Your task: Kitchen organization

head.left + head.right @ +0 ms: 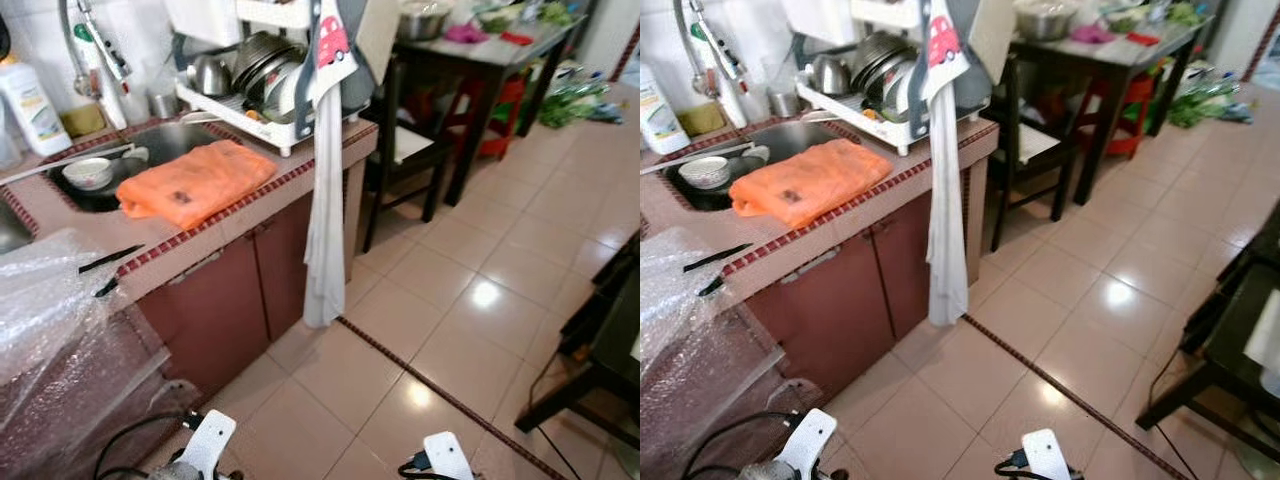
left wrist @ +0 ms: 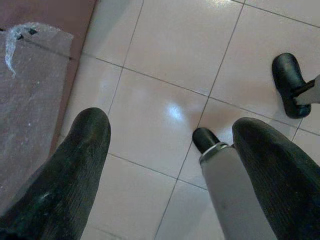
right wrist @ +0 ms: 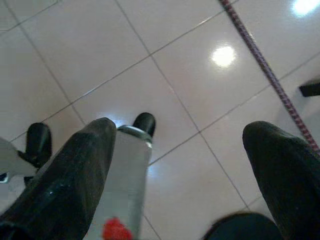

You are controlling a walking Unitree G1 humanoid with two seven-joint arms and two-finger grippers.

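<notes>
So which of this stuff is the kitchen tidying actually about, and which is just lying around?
Likely the job: orange plastic bag, bowl in the sink, dish rack, hanging towel.

Just lying about: bubble wrap, dark table, red stool, greens on the floor.

Glossy tiled floor (image 1: 450,330), crinkly clear plastic wrap (image 1: 50,300), shiny metal sink (image 1: 165,140).

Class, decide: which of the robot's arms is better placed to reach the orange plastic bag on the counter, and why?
Probably the left. The orange plastic bag lies on the tiled counter at the robot's left. Both the left gripper and the right gripper hang open over the floor.
</notes>
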